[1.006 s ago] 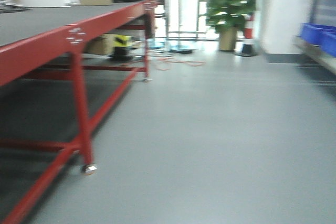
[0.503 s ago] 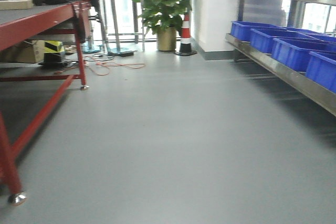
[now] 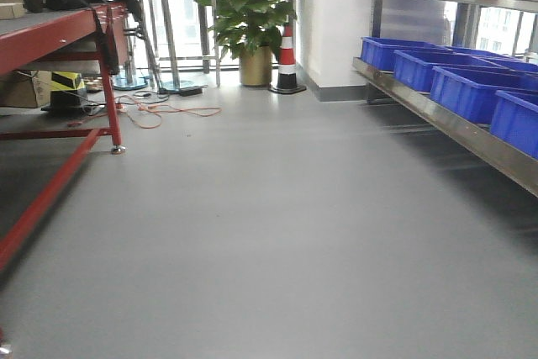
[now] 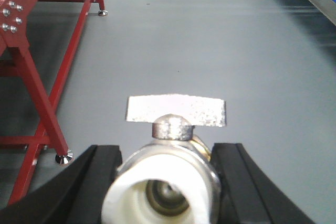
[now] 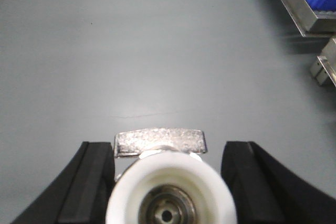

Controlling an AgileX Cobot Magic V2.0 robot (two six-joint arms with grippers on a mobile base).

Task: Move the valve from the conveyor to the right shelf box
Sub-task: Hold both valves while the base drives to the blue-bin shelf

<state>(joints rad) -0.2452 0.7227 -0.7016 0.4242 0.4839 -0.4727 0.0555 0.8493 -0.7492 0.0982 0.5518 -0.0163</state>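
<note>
Left fingers (image 4: 100,182) clamp a valve (image 4: 163,192), right fingers (image 5: 94,182) clamp a second valve (image 5: 168,195): likely heavy, rigid, slick metal, best held across the body; boxes (image 3: 471,90) at two o'clock.

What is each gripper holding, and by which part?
The left gripper clamps a valve by its body sides; right gripper likewise holds a second valve.
</note>
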